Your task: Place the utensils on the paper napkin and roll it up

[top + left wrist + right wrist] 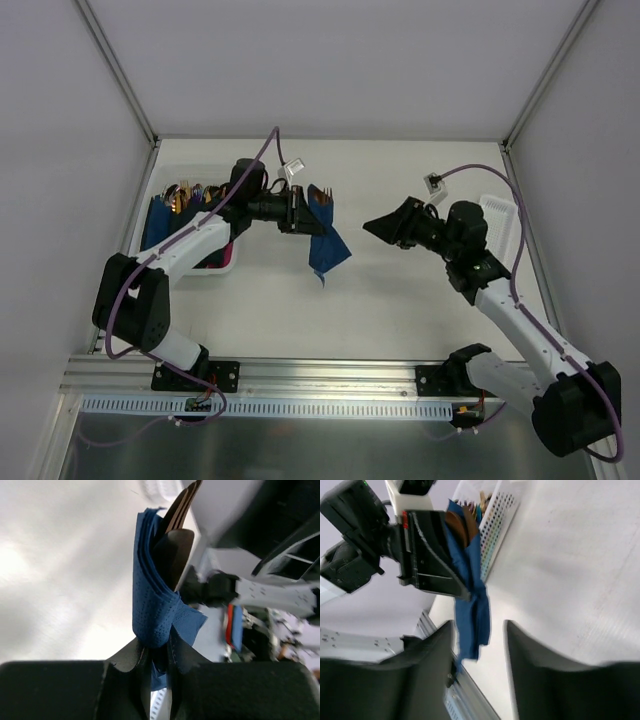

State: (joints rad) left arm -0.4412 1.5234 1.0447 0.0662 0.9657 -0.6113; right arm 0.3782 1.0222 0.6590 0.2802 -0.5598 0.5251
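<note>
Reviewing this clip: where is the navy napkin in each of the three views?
Top external: napkin near centre, hanging from the left gripper.
Left wrist: centre, rising from the bottom edge, wrapped around the utensils.
Right wrist: upper centre-left, dangling toward the right gripper's open jaws.
Shared landmark: the left gripper clamping it.

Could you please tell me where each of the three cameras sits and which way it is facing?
Top external: above and behind the arm bases, looking down on the table; both arms show whole.
Left wrist: on the left arm, looking along the left gripper at the paper napkin it clamps, with the utensils in it; its own fingers show.
Right wrist: on the right arm, looking past the open right gripper towards the left gripper.
Shared: both wrist views show that napkin.
</note>
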